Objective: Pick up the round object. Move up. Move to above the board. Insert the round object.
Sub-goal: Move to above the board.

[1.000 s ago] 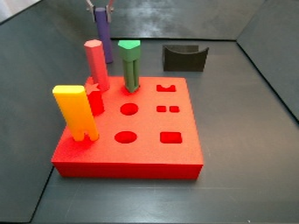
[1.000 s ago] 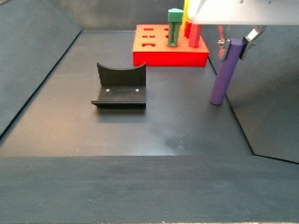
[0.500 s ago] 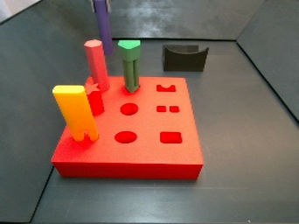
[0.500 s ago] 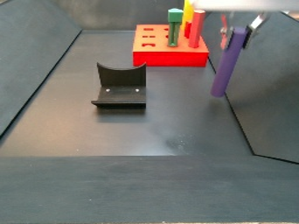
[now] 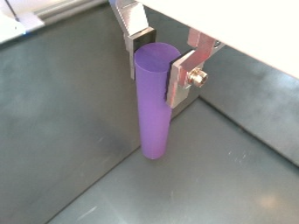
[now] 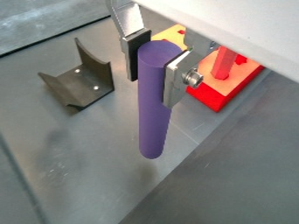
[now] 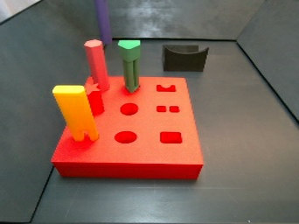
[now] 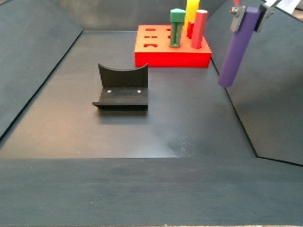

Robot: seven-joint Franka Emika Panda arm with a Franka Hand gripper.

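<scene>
Lift is the change: the tall, slim purple cylindrical peg (image 8: 240, 49), the round object, now hangs clear of the dark floor, higher in a side view than 1 second ago, when its foot was near the floor. The gripper (image 6: 153, 58) is clamped on the peg's upper end, silver plates on both sides, up beside the right wall. Picking up looks done and moving up underway; travel to above the thick red rectangular board (image 7: 128, 133) comes next. Counted: 1 purple peg, 1 board, 1 dark L-shaped fixture (image 8: 120, 87), and 4 pegs standing in the board: yellow (image 7: 73, 112), pinkish-red (image 7: 96, 66), green (image 7: 129, 65) and a red star-shaped one. I count 6 open holes in the board's top.
</scene>
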